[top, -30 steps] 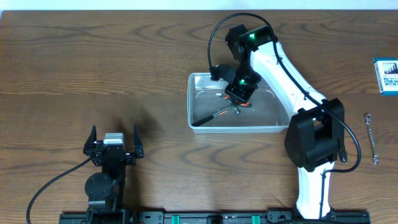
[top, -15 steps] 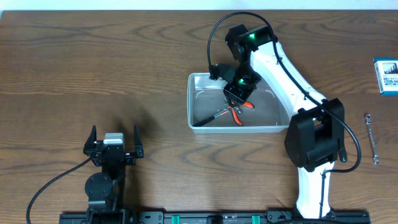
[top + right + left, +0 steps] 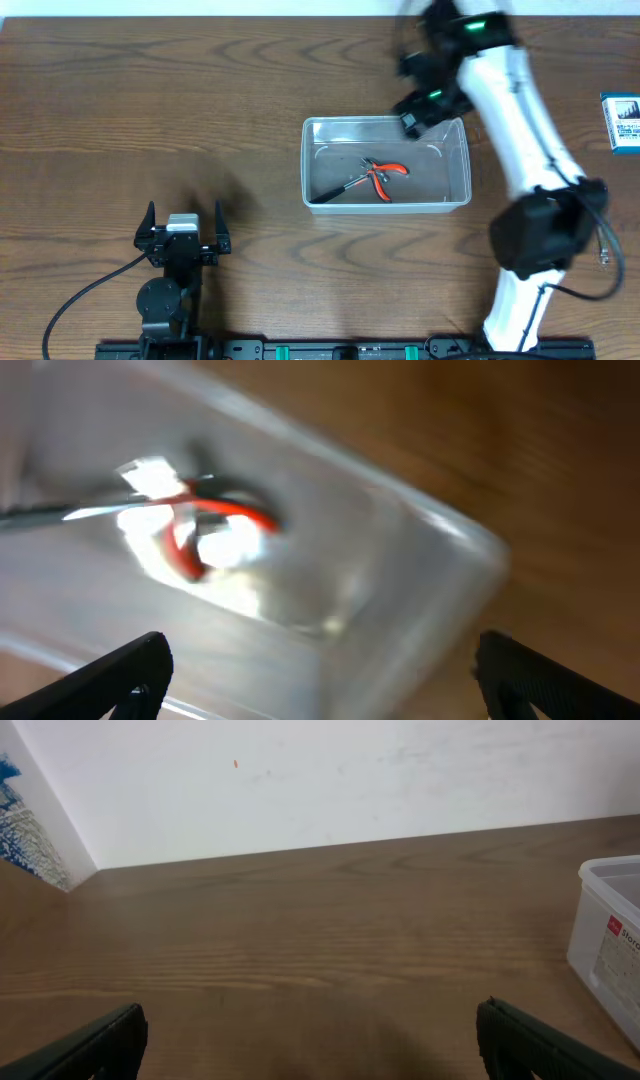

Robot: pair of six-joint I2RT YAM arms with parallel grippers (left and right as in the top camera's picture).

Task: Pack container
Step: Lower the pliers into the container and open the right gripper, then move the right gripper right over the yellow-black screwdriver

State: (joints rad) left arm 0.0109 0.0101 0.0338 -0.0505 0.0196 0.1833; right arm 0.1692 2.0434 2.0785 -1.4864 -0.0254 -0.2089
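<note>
The container [image 3: 445,182] is sitting on the table [image 3: 150,100], right of centre, its long side running left to right; red-handled pliers [image 3: 385,175] are lying on its floor, touching a dark-handled tool [image 3: 335,190] that is slanting toward the near-left corner; the right gripper [image 3: 425,100], blurred in the overhead view, is hanging over the container's far-right corner, its fingers [image 3: 120,678] standing spread wide with nothing between them; the left gripper [image 3: 184,218] is sitting near the table's front-left, well apart from the container, likewise spread wide and holding nothing; a blue-and-white box [image 3: 621,122] is lying at the table's right edge.
</note>
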